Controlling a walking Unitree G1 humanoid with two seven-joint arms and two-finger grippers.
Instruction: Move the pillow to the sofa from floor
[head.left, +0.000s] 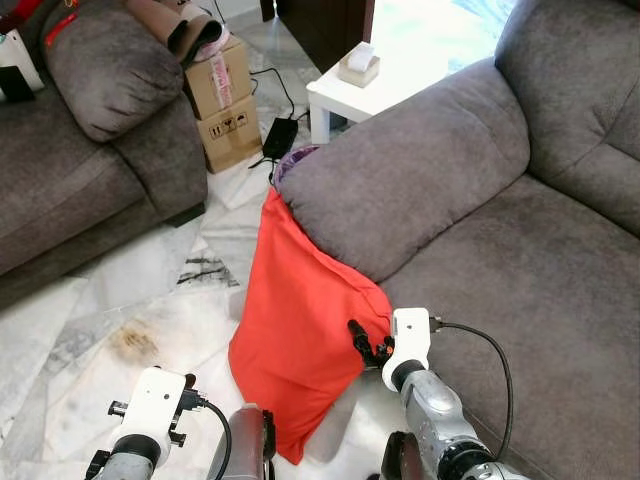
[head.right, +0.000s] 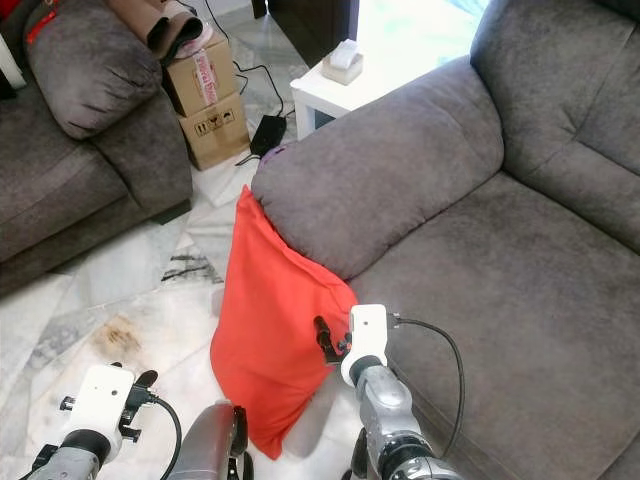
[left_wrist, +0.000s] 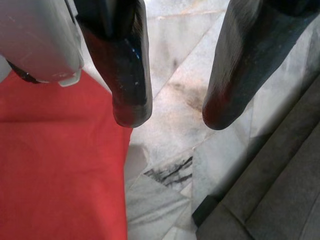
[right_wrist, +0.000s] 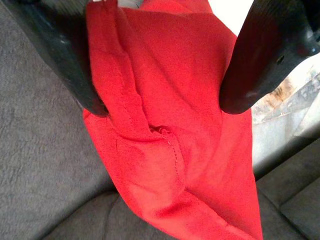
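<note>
Right gripper (right_wrist: 160, 105) had its fingers spread, straddling the red pillow (head.left: 295, 330); left gripper (left_wrist: 172, 117) hung with fingers apart over the marble floor (head.left: 150, 290). The pillow stood on the floor, leaning against the sofa (head.left: 480, 260) armrest. The right wrist view showed a stitched seam on the pillow; in the head view, cardboard boxes (head.left: 225, 100) and a white side table (head.left: 370, 90) stood behind.

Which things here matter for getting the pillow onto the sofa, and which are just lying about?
Part of the job: red pillow; grey sofa; right gripper, fingers either side of the pillow's edge.

Lying about: cardboard boxes; white side table; tissue box; second sofa.
</note>
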